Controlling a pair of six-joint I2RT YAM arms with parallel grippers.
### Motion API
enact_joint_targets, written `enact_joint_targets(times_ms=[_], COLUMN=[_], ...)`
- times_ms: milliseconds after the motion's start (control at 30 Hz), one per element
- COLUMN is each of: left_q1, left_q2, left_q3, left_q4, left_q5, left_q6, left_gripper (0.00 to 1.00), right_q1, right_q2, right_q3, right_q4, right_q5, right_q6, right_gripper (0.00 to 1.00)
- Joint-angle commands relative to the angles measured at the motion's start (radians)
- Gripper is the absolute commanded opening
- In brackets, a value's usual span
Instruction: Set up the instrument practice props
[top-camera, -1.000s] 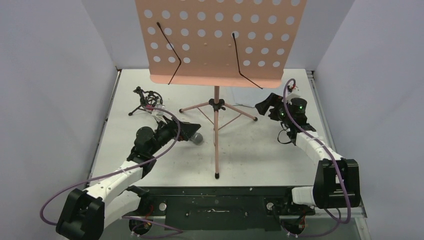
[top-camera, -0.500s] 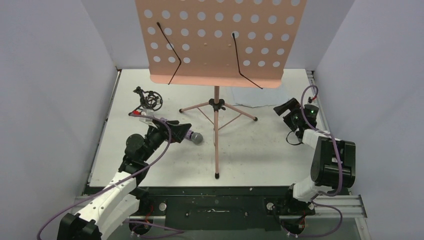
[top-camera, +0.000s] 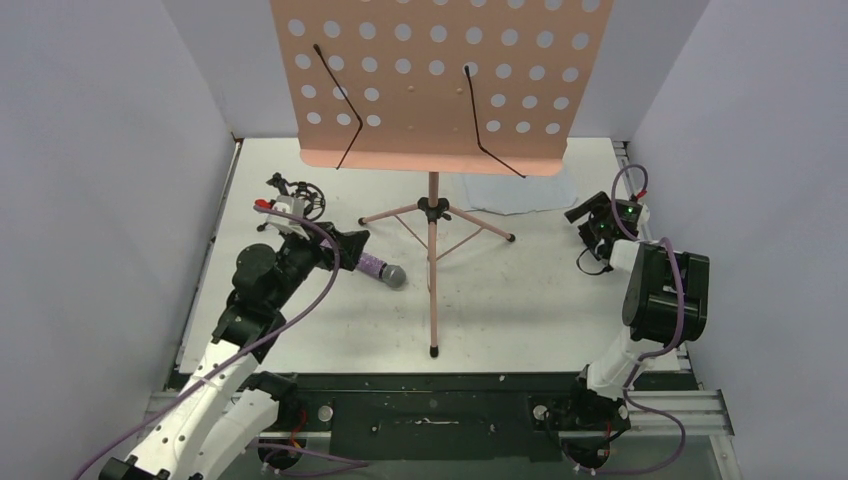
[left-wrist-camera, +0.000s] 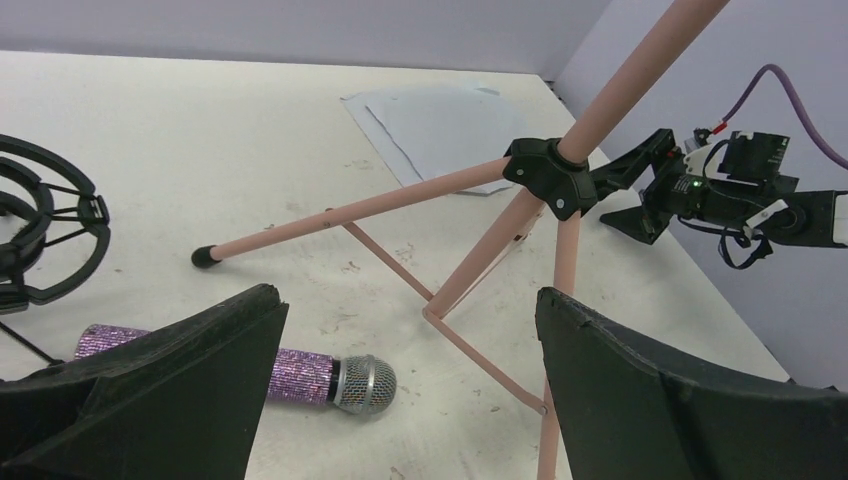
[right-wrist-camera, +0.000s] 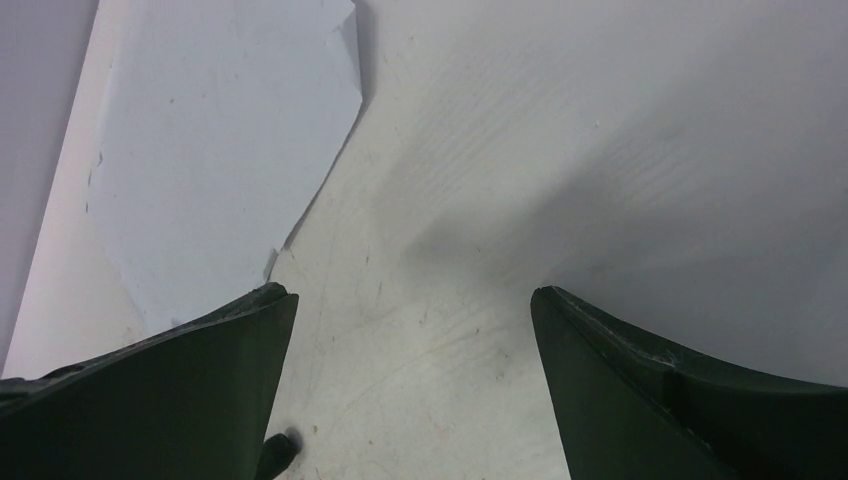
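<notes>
Okay, pickup stage — left gripper (left-wrist-camera: 405, 300) spread, empty, poised by microphone (left-wrist-camera: 300, 375) lying between mic holder (top-camera: 300, 200) and music stand (top-camera: 432, 280); right gripper (right-wrist-camera: 410, 295) spread too, near sheet-music pages (right-wrist-camera: 220, 140). Next: right gripper pinches the pages.

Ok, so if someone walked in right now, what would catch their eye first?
The pink music stand dominates the scene. It stands in the middle of the table, and its perforated desk holds no pages. Left of its pole a purple glitter microphone lies on its side, and white paper sheets lie flat at the far right, behind the stand.
</notes>
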Motion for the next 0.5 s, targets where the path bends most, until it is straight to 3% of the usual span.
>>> enact_joint_targets(times_ms=[0,133,300,467], left_q1=[0.006,0.007,0.006,0.006], left_q2=[-0.029,-0.048,-0.064,-0.073], left_q3=[0.050,0.021,-0.051,-0.105], left_q4=[-0.105,-0.095,-0.024,0.039], left_q5=[-0.041,-0.027,0.024,0.011], left_q6=[0.093,0.089,0.033,0.003], left_gripper=[0.96,0.96,0.96,0.96], right_q1=[-0.009,-0.010,-0.018,-0.036], right_q2=[0.059,0.115,0.181,0.259], right_q3=[0.068,0.130,0.178,0.215], right_q4=[0.002,0.021,0.053,0.106], right_q5=[0.039,0.011,-0.011,-0.076], right_q6=[0.005,0.004,0.009,0.044], right_gripper=[0.94,1.00,0.89,0.70])
